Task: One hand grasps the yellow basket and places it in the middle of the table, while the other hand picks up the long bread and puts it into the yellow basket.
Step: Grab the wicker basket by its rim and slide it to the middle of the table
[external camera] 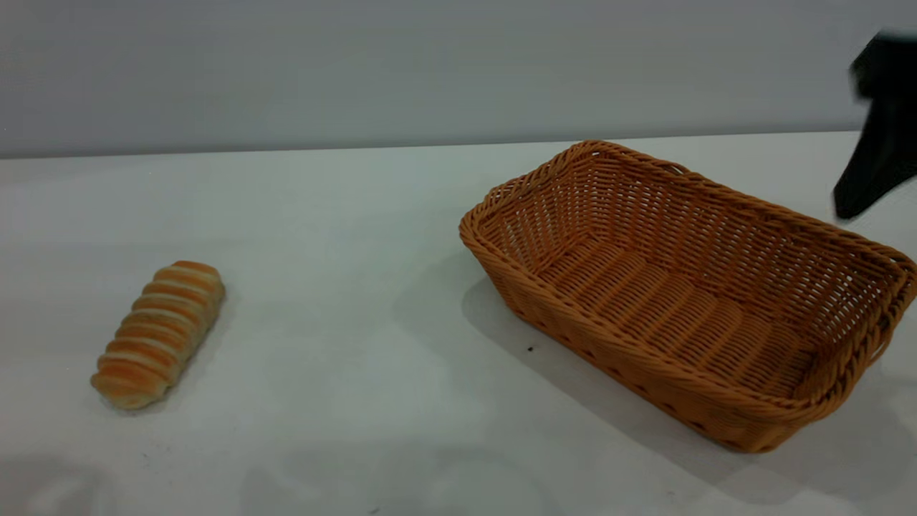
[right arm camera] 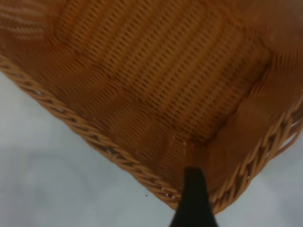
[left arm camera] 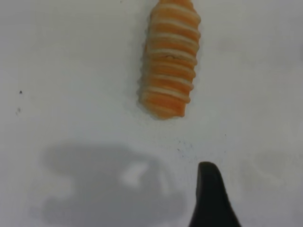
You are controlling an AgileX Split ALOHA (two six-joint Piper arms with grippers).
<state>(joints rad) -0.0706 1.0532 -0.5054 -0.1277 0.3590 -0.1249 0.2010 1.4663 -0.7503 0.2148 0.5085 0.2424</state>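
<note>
The long bread [external camera: 159, 333] lies on the white table [external camera: 372, 236] at the left, a ridged golden and cream roll. It also shows in the left wrist view as the long bread [left arm camera: 170, 59], with a black part of my left gripper [left arm camera: 210, 198] held above the table a short way off its near end, not touching it. The yellow basket [external camera: 688, 287] stands empty at the right, set at an angle. My right gripper [external camera: 877, 136] hangs blurred above and behind its far right corner. In the right wrist view my right gripper [right arm camera: 193, 201] is over a corner of the basket's rim [right arm camera: 118, 156].
A grey wall runs behind the table's far edge. Bare tabletop lies between the bread and the basket. The left arm's shadow [left arm camera: 109, 184] falls on the table beside the bread.
</note>
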